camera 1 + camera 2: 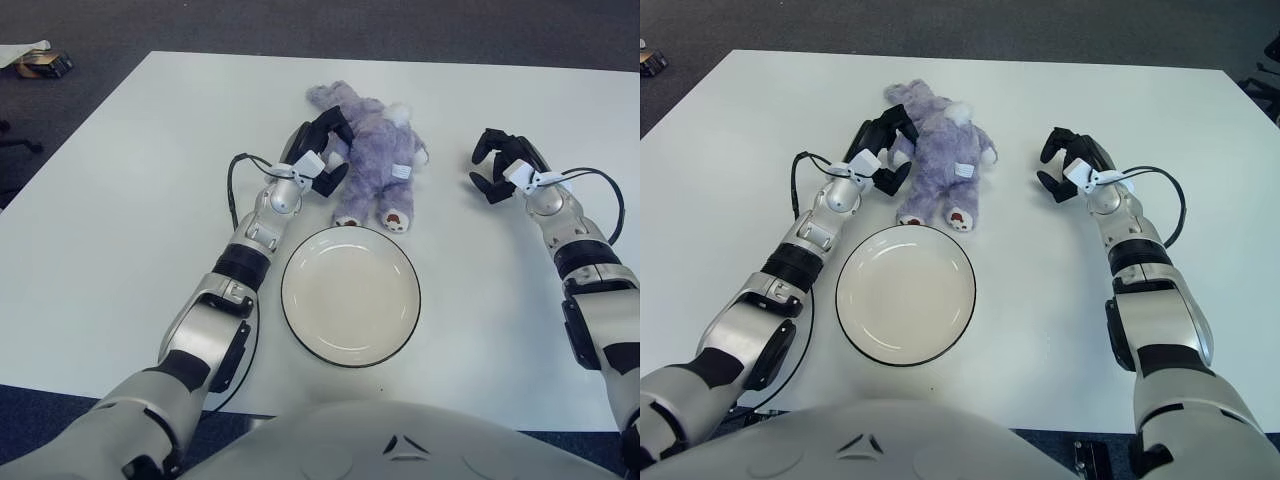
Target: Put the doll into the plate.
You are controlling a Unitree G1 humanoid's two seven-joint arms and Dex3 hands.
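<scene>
A purple plush doll (pixel 376 160) lies on the white table just behind the round white plate (pixel 350 300) with a dark rim. Its feet point toward the plate and stop short of the rim. My left hand (pixel 325 152) is at the doll's left side, with its dark fingers curled into the plush. To the right of the doll, my right hand (pixel 498 168) has its fingers curled on nothing, and a gap of bare table lies between it and the doll. The plate holds nothing.
The white table (pixel 120 230) spreads wide on both sides of the plate. A black cable (pixel 234 185) loops beside my left forearm. A small dark object (pixel 40 63) lies on the floor beyond the table's far left corner.
</scene>
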